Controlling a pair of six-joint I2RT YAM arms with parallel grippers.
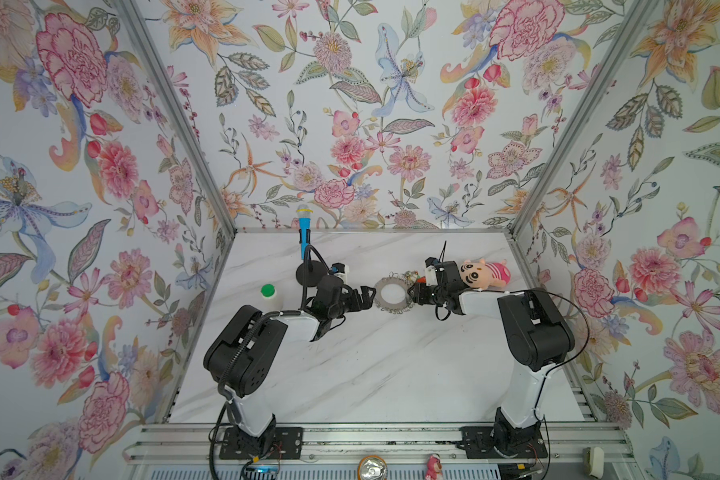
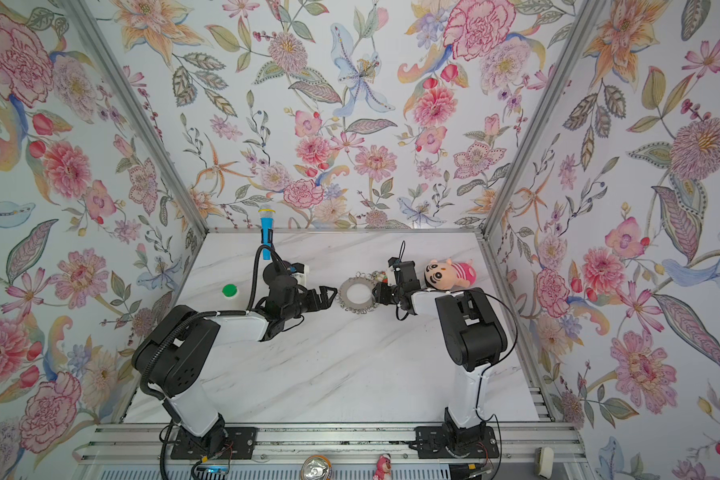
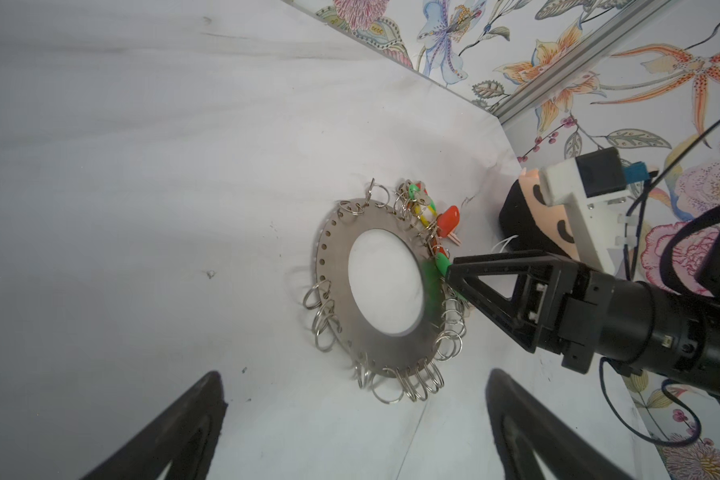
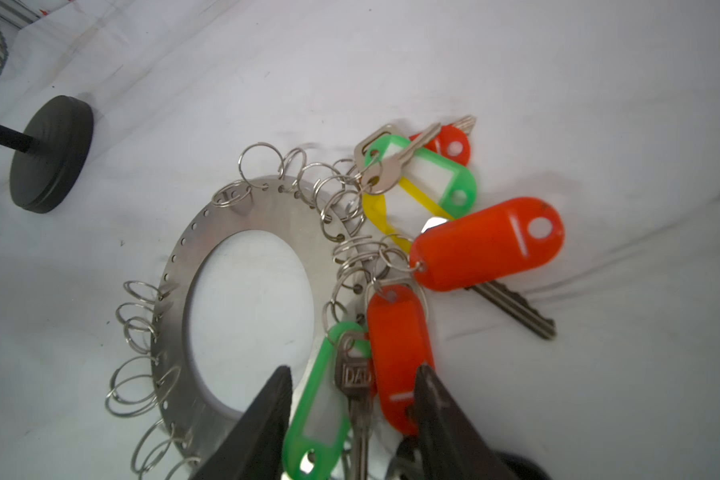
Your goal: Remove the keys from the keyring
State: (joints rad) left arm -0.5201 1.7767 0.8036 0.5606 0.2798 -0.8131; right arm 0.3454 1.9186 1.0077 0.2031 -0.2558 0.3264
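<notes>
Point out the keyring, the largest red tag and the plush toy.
keyring [image 3: 331, 257], left wrist view, flat metal face
largest red tag [image 4: 487, 245], right wrist view, middle of its body
plush toy [image 1: 474, 272], in a top view, its face

One keyring [image 4: 262, 199], with more wire loops [image 4: 138, 324] on its rim than can be counted. Three orange-red tags [image 4: 487, 245], two green tags [image 4: 321, 399], one yellow tag [image 4: 381, 212]. At least four keys [image 4: 512, 309] show. On the worktop [image 1: 371, 374], clocked from the keyring: one microphone [image 1: 303, 232] at 10, one green-capped bottle [image 1: 268, 290] at 9, one plush [image 1: 485, 272] at 3. At 6, off the worktop: one can [image 1: 372, 467], one small pink plush [image 1: 433, 465]. Two grippers: left gripper [image 1: 370, 298], right gripper [image 4: 354, 368].
</notes>
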